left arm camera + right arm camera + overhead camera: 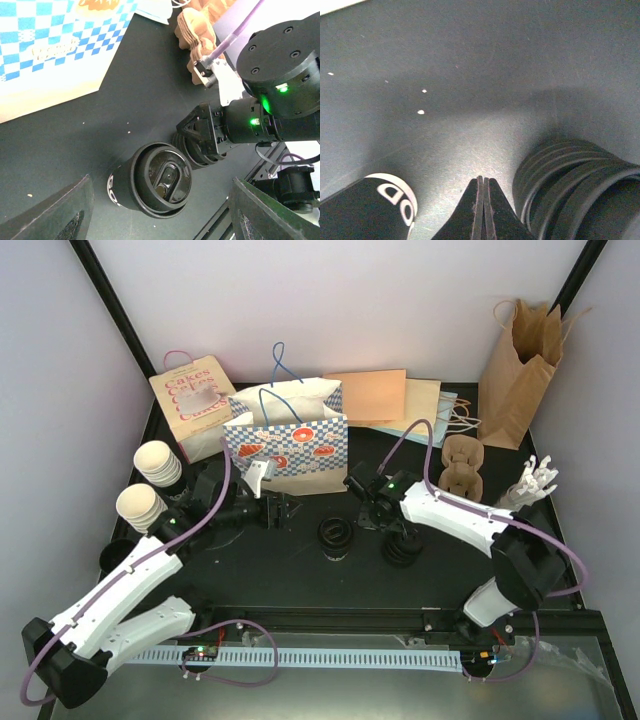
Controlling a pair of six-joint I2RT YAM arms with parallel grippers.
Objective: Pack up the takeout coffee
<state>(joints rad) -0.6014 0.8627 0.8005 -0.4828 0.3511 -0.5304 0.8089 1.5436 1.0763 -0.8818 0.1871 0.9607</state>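
Showing your right gripper (481, 192), pinched shut on nothing, just beside the stack of black lids (570, 185), which lies on its near-right side. Your left gripper (275, 508), partly open and empty, is farther off; paper cups (158, 462) stand far left.

Black table (300, 575) enclosed by plain pale walls (350, 300)

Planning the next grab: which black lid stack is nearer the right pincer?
The ribbed stack, beside the shut right pincer; the lettered one stands farther left.
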